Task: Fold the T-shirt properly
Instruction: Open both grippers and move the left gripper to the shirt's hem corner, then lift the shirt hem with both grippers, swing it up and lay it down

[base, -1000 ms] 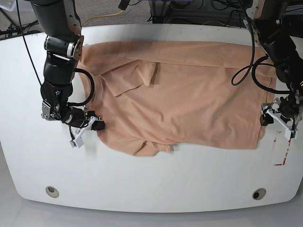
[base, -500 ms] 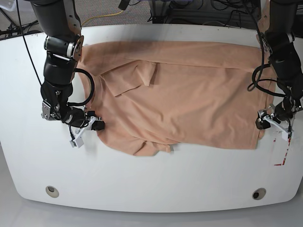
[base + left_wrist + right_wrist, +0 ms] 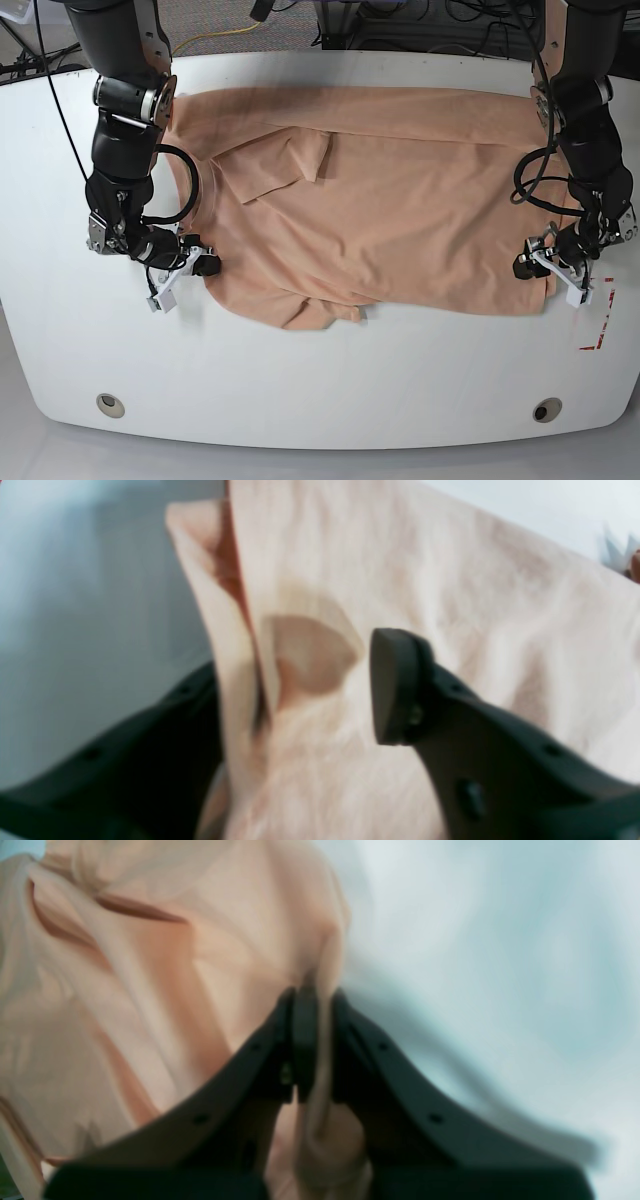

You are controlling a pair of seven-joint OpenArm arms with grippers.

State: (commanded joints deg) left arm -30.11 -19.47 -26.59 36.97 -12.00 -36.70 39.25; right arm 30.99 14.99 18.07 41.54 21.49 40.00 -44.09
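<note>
Here, a soft peach-pink T-shirt, matte cotton, spread wide across the white glossy counter, rumpled along the near hem, with 1 small flap folded over near the upper middle. Left pincer at the shirt's near corner on the base view's right, black fingers spread wide apart with a doubled cloth edge standing between them, 1 finger hidden behind the fabric; not yet clamped. Right pincer at the opposite near corner, black curved fingers pressed together on a thin pinch of T-shirt hem, cloth bunched below the tips. Compared with 1 second ago, left pincer now further in toward the cloth, onto its corner rather than just beside it; right pincer unchanged, T-shirt outline the same.
</note>
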